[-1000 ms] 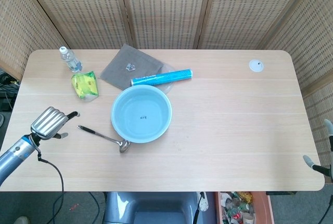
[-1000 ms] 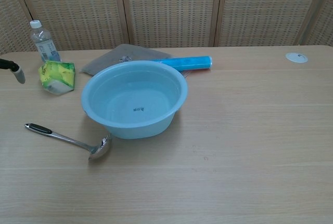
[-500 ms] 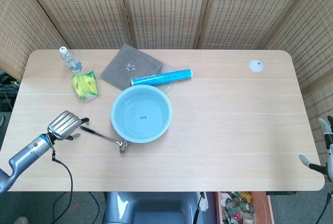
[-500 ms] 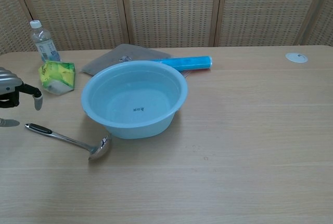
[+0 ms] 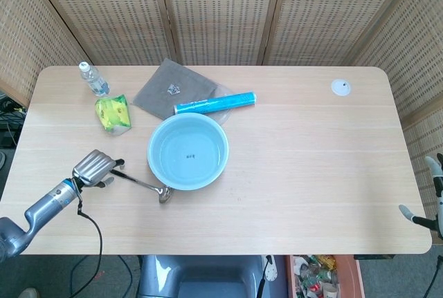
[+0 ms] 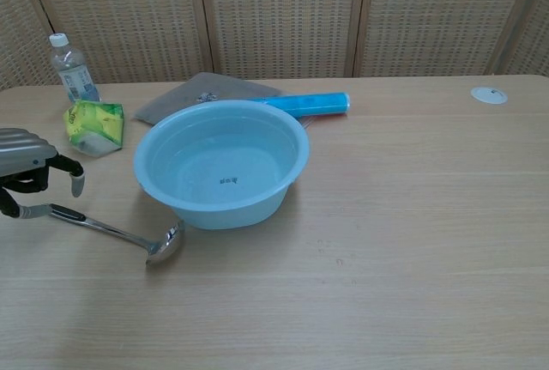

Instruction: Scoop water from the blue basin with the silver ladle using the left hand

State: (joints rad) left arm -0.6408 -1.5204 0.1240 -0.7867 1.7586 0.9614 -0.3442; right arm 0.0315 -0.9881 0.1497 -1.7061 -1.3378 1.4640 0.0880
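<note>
Print inside the round blue plastic basin [image 5: 187, 151] is too small to read. Left hand [image 6: 30, 170] arches, fingers apart, over the silver ladle's [image 6: 120, 233] black handle, basin's 9 o'clock; grip unclear. Pale wood table [image 5: 311, 166], woven screens [image 5: 221, 7] behind.

Right hand [image 5: 430, 194] mostly out of frame

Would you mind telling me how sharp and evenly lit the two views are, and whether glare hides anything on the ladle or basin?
Head view: sharp and evenly lit, soft shadows only; the silver ladle stays readable beside the blue basin. Chest view: likewise sharp, a small highlight on the ladle bowl hides nothing, and the left hand over the handle end is cut by the left edge. The right hand is barely in the head view.
</note>
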